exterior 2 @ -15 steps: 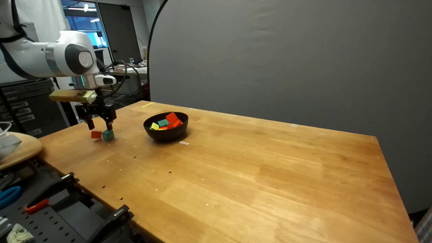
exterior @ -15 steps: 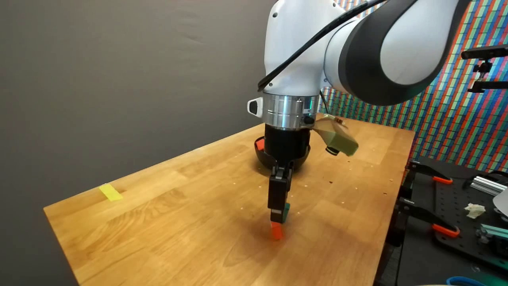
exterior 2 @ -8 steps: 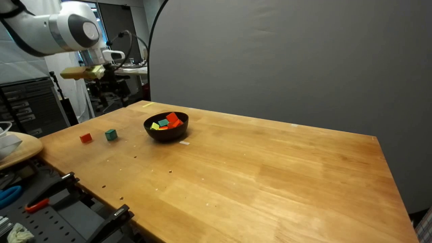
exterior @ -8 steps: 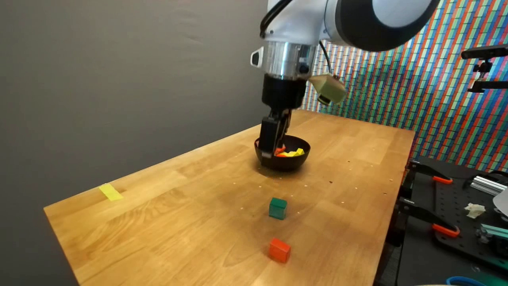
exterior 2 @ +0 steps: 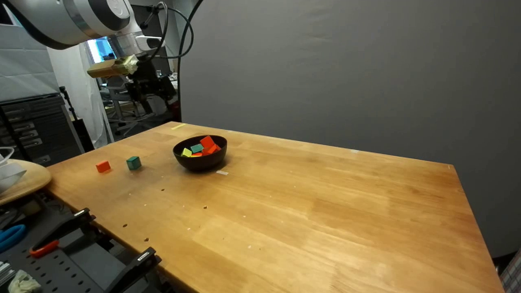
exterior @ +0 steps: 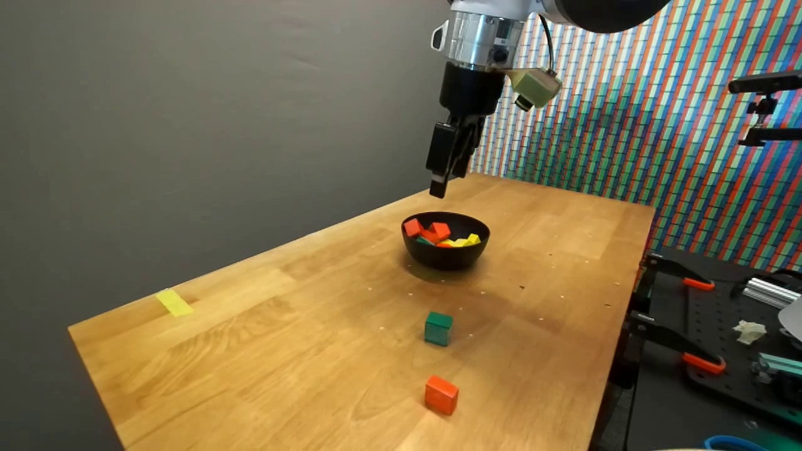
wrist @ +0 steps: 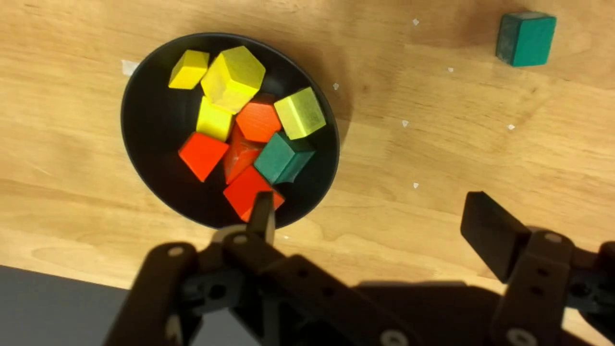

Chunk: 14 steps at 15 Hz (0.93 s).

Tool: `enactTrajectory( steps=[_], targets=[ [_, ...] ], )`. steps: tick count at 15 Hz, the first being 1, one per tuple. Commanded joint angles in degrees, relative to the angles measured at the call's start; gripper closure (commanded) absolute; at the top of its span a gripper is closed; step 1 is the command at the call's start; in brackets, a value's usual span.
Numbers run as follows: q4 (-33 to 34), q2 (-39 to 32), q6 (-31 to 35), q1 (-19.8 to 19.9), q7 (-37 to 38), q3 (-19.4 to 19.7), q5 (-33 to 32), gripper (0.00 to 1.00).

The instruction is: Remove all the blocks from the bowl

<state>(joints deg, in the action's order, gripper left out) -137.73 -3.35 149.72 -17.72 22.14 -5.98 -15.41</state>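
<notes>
The black bowl (wrist: pixel 153 127) sits on the wooden table with several blocks inside. The wrist view shows yellow blocks (wrist: pixel 233 79), red-orange blocks (wrist: pixel 202 154) and one green block (wrist: pixel 276 157) piled in it. Outside the bowl, a green block (exterior: pixel 438 329) and a red block (exterior: pixel 442 396) lie apart on the table; both exterior views show them. My gripper (wrist: pixel 369 194) hangs well above the tabletop, its jaws wide apart with nothing between them. In the wrist view its left finger (wrist: pixel 259 214) overlaps the bowl's near rim and hides part of a red block.
A flat yellow tape strip (exterior: pixel 175 302) is stuck near the table's edge by the grey backdrop (exterior: pixel 188 125). Black clamps with orange grips (exterior: pixel 698 285) line the opposite edge, beside a dark perforated plate (exterior 2: pixel 61 264). A round wooden top (exterior 2: pixel 36 179) stands close to the table.
The gripper has opened and let go of the red block, which now rests on the table near the green one. The arm has risen and moved back toward the bowl.
</notes>
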Motion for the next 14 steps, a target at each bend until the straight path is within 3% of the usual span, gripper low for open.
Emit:
enactTrajectory(
  steps=[1,7,14],
  targets=[
    [1.1,-5.4,4.7,3.6,-0.9,-0.4,2.9,0.00],
    [6.2,-15.6,12.7,7.2,-2.9,2.6,7.9,0.00],
    [6.4,-18.0,16.1,3.4,3.0,11.0,5.7,0.00]
  ],
)
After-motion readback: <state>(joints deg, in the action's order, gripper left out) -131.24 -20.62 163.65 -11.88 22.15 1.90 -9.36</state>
